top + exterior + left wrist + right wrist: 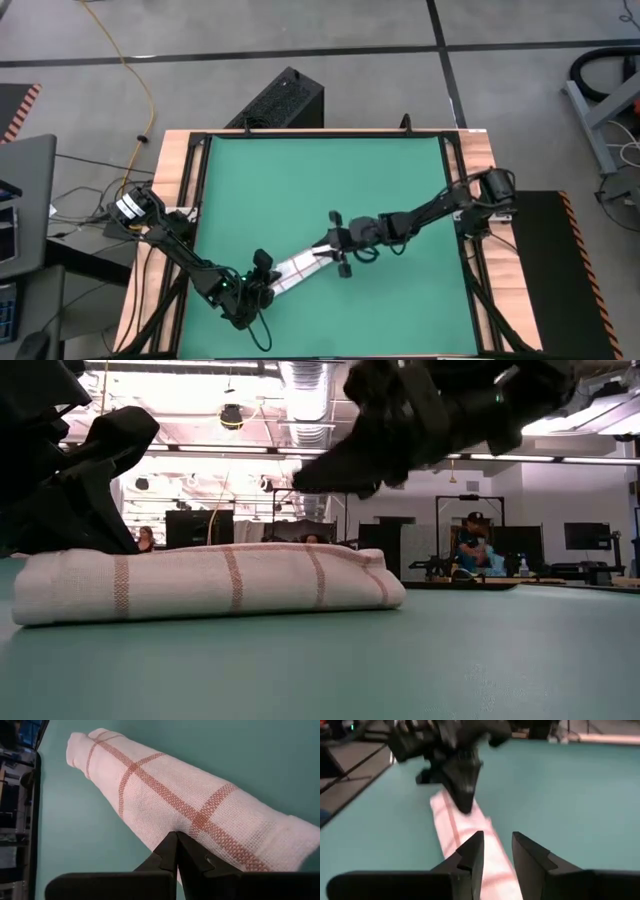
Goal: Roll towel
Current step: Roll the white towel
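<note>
Overhead and table-level views of a two-arm station. The towel [298,268], a white cloth crossed by red-brown lines, lies on the green mat [320,180] as a long, narrow, flattened roll, set diagonally in the near-centre part of the mat. In the low view it shows as a low bundle of stacked layers [210,582] with a rounded end.

The left gripper [262,277] rests at the towel's lower-left end; its fingers [170,852] are pressed fully together with their tips against the cloth, without clearly holding any of it.

The right gripper [338,244] is at the towel's upper-right end, well above the cloth. Its fingers [472,851] stand a narrow gap apart, with the cloth visible between and beyond them; nothing is gripped.

The mat covers a wood-edged table [172,160]. People and equipment show in the room behind [470,545].
</note>
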Tool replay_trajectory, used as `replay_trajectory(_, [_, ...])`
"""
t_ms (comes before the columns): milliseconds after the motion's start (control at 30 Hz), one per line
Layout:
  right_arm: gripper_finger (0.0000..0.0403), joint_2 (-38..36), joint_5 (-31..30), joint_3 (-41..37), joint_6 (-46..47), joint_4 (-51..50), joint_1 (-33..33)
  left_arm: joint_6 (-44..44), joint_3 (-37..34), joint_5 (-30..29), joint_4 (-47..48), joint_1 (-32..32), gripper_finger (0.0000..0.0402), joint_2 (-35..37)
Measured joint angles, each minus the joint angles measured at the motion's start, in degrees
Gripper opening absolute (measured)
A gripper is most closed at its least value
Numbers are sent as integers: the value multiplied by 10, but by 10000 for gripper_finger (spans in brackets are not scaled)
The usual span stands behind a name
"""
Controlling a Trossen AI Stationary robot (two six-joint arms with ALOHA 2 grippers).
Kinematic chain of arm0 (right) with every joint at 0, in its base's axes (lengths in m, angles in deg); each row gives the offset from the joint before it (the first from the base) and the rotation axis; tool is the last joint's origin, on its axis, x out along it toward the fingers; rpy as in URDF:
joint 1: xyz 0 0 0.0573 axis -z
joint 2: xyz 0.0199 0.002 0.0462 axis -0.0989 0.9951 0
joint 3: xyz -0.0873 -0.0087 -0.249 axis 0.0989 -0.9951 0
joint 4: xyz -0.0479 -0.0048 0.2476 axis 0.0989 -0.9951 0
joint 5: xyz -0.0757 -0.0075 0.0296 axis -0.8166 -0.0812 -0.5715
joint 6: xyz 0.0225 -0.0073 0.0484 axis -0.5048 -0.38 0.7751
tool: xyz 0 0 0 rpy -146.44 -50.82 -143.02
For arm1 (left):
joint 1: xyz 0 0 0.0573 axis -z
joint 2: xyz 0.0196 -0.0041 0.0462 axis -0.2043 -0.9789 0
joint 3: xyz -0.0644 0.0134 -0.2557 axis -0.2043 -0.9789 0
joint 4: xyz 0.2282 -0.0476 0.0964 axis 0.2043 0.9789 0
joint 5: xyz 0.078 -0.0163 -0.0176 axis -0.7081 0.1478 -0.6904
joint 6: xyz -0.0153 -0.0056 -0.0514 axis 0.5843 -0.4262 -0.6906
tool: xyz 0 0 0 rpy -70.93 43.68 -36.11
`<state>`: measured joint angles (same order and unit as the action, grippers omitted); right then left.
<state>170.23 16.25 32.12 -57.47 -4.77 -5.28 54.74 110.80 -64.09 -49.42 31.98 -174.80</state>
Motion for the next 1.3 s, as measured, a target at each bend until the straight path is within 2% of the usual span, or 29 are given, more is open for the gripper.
replay_trajectory(200, [112,15,36,-7,-12,0,22,42,0,1,1,-4,0,0])
replay_trajectory(333, [112,53,81,-8,-9,31,33,51,0,15,10,-15,0,0])
replay_trajectory(467, [112,99,85,-6,-9,61,35,47,0,24,23,-27,0,0])
replay_trajectory(667, [112,167,117,-4,55,114,43,54,0,28,29,-27,0,0])
replay_trajectory(800, [112,199,108,-5,93,140,28,58,0,29,43,-26,0,0])
replay_trajectory(867, [112,216,88,-7,118,145,16,63,0,29,62,-27,0,0])
replay_trajectory(1000, [112,238,-4,-8,162,162,-15,90,-10,10,77,-34,0,0])
replay_trajectory(1133, [112,250,-110,-10,183,190,-50,81,-36,9,23,-50,0,3])
replay_trajectory(1300, [112,251,-205,-10,212,187,-85,75,-79,-1,-111,-63,0,5])
